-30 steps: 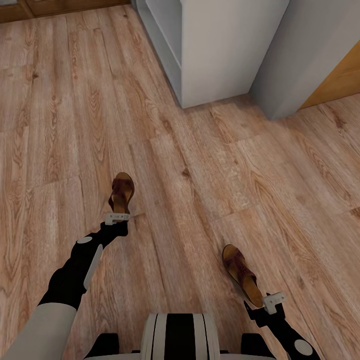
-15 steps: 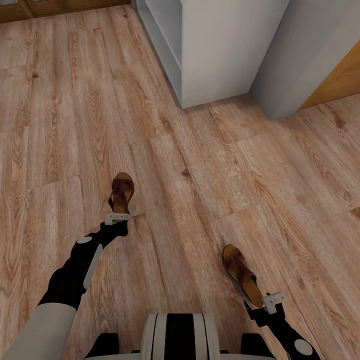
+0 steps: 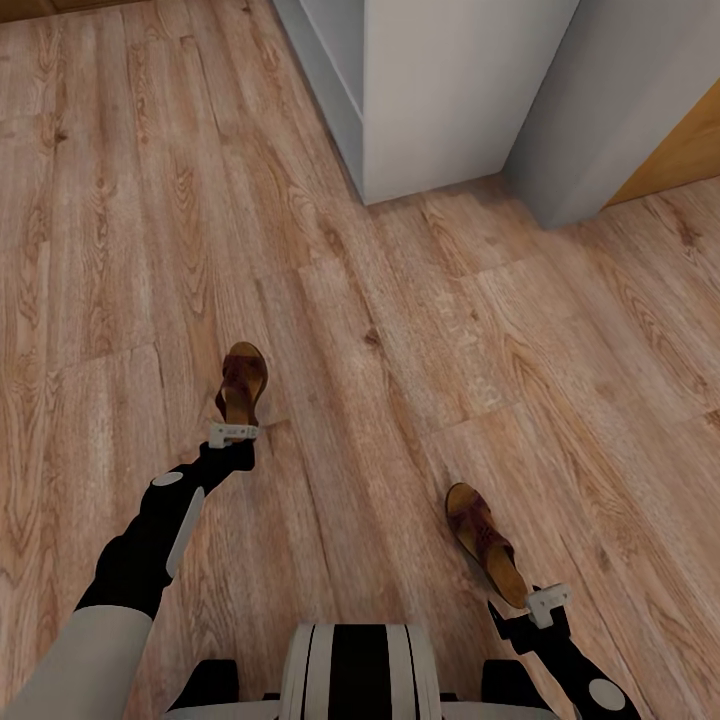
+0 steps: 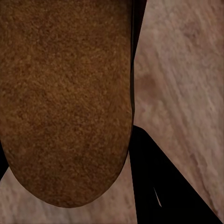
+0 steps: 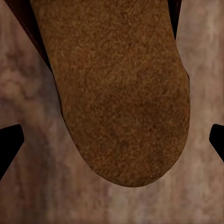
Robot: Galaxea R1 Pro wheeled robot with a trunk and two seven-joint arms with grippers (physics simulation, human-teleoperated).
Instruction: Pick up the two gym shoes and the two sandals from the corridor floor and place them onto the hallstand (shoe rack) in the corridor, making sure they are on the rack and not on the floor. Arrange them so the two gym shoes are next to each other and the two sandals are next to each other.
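I hold one of two dark brown sandals above the corridor floor point(image 3: 420, 330). My left gripper point(image 3: 232, 432) is shut on the heel of one sandal point(image 3: 243, 382), which points forward; its tan footbed point(image 4: 65, 102) sits close to the left wrist camera beside a black finger point(image 4: 158, 186). My right gripper point(image 3: 540, 600) is open around the heel of the other sandal point(image 3: 485, 540), whose footbed point(image 5: 116, 93) lies between the dark fingertips point(image 5: 9, 144). The gym shoes are out of view. I cannot tell whether the pale unit ahead is the hallstand.
A pale grey-white unit point(image 3: 440, 100) stands ahead at the far middle, with a grey panel point(image 3: 620, 110) to its right and orange-brown wood point(image 3: 690, 150) beyond. Wood-plank floor stretches wide to the left. My own base point(image 3: 358, 672) shows at the near edge.
The whole picture has slid: the floor and the pale unit sit slightly higher in the view. Both arms keep their pose with one sandal held in the left gripper.
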